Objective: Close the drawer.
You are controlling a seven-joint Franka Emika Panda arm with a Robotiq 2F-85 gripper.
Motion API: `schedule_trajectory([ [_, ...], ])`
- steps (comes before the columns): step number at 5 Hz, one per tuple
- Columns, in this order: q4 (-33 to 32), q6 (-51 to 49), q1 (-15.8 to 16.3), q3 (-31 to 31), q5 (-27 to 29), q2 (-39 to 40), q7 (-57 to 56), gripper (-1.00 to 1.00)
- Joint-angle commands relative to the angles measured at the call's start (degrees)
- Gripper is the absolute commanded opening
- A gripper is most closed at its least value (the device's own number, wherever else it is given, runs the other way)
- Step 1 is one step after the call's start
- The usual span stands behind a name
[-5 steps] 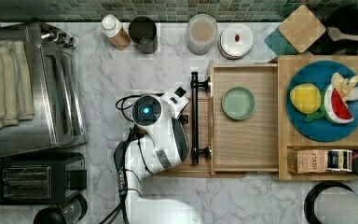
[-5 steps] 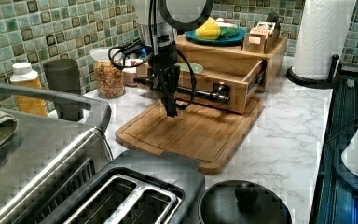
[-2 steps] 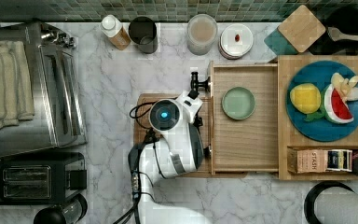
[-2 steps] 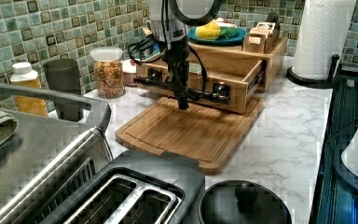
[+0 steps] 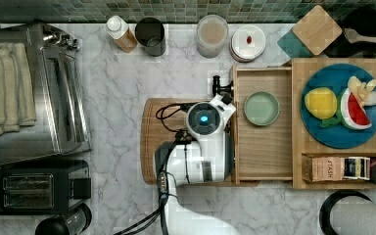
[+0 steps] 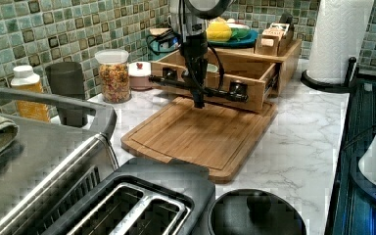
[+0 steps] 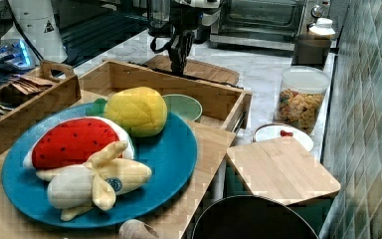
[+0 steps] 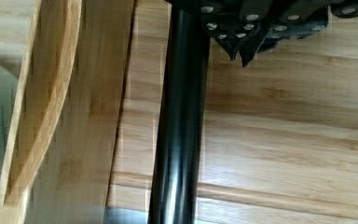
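Drawer [image 5: 263, 131] part open, gripper [image 6: 199, 100] at its handle [image 6: 196, 88]; finger state unclear.
Drawer holds one green bowl [image 5: 261, 108], sits over the board [image 6: 200, 134]. Behind: plate [image 5: 340, 137] of toy fruit, tea box [image 5: 335, 168] reading "STASH".

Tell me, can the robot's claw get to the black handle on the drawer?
Probably yes. The claw hangs right at the handle of the drawer, with nothing between them.

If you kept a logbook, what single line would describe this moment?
phase: closing push | gripper: against handle, jaws together | drawer: partly open, green bowl inside | under gripper: cutting board
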Motion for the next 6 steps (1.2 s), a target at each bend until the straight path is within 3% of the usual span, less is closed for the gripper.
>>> schedule_trajectory([
  [1,8.74,-4.84,-11.74,-8.98,3.22,-1.25,-13.97,-1.00],
  [2,5.83,4.13,-14.39,-10.65,5.75,-0.46,-22.19,-1.00],
  [4,6.08,5.08,-16.71,-13.38,-1.22,-1.74,-21.03,-1.00],
  [6,11.39,10.94,-21.20,-15.07,-0.28,4.00,-30.26,-1.00],
])
